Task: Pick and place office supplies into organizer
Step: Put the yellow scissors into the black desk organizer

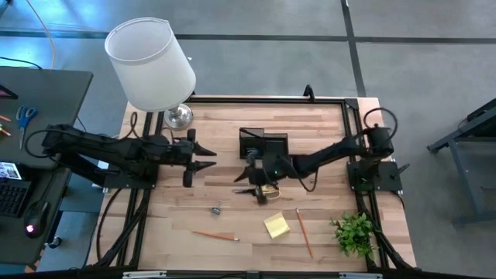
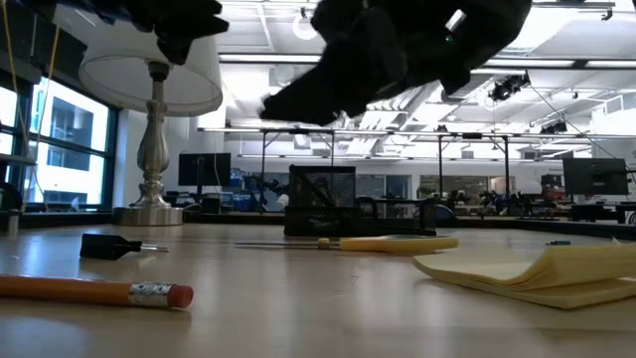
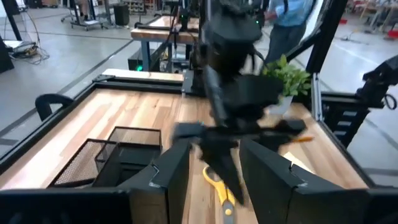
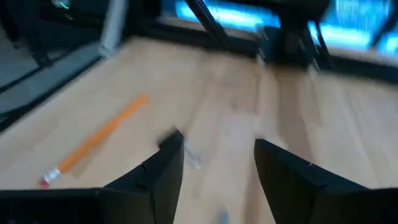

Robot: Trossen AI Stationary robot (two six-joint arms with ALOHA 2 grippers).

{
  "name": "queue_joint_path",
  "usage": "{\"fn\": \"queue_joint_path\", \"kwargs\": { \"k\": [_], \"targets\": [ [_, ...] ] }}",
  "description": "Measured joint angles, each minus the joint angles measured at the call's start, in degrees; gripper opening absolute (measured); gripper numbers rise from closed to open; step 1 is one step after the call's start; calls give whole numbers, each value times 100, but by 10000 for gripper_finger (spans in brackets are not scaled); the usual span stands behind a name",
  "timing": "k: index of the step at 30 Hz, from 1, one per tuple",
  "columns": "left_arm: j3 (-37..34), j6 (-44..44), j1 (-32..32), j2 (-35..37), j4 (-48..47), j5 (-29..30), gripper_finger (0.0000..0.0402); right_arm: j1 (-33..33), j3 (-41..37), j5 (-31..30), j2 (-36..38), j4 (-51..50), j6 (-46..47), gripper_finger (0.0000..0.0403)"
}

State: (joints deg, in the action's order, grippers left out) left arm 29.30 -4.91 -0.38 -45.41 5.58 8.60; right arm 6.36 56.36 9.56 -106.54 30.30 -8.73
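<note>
Scissors (image 1: pixel 268 188) lie mid-table beside the organizer (image 1: pixel 256 143): stiff, flat, slick. Right gripper (image 1: pixel 249 184) hovers with fingers apart, empty; the yellow handles look the best hold. Left gripper (image 1: pixel 203 155) waits part-open.

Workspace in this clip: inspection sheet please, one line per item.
Surface: wooden table, black frame.
Job's things: organizer mid-table; yellow-handled scissors, sticky-note pad, two orange pencils, binder clip loose on the wood.
Clutter: lamp, plant.
Grippers: left gripper open, empty, left of organizer; right gripper open over scissors.
Cables: run along both arms.
Surroundings: side desk with blue scissors.
</note>
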Motion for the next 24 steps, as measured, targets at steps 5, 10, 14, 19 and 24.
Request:
{"fn": "queue_joint_path", "kwargs": {
  "k": [5, 10, 14, 19, 24],
  "targets": [
    [0, -5, 0, 225, -153, -2, 131, 254, 348, 169, -507, 390, -405, 190],
    [0, -5, 0, 219, -358, 0, 131, 218, 1160, 269, -876, -1038, -351, 177],
    [0, -75, 0, 215, -624, 0, 131, 170, 1617, 114, -840, -2733, -274, 167],
    [0, -138, 0, 216, -625, -2, 131, 150, 2012, 116, -707, -5451, 152, 161],
    [0, -168, 0, 215, -582, -2, 131, 193, 1888, -35, -632, -7031, 486, 160]
  ]
}}
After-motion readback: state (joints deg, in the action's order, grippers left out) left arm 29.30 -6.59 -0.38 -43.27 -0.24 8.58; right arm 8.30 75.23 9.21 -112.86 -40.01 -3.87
